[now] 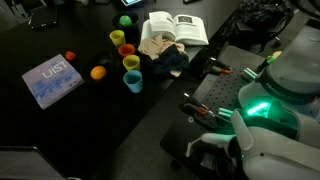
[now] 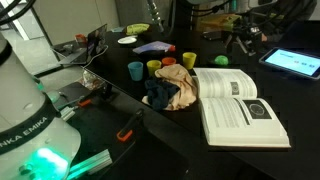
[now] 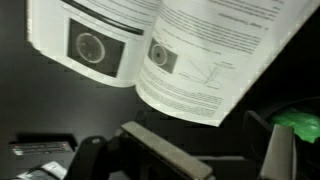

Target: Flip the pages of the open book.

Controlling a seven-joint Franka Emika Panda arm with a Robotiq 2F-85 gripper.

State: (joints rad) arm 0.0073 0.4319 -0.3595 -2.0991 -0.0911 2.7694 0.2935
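Note:
The open book lies flat on the black table, pages up, in both exterior views (image 1: 176, 28) (image 2: 236, 106). In the wrist view the open book (image 3: 150, 45) fills the top of the frame, showing printed text and round figures. My gripper (image 3: 215, 152) is below the book's lower page corner in that view, apart from it. Its two fingers are spread wide with nothing between them. The gripper itself shows in the second exterior view.
A pile of cloth (image 1: 163, 55) (image 2: 171, 92) lies right beside the book. Several coloured cups (image 1: 128, 62) (image 2: 160, 66) and small balls (image 1: 97, 72) stand nearby. A blue book (image 1: 52, 80) lies farther off. Tools (image 1: 215, 100) sit near the robot base.

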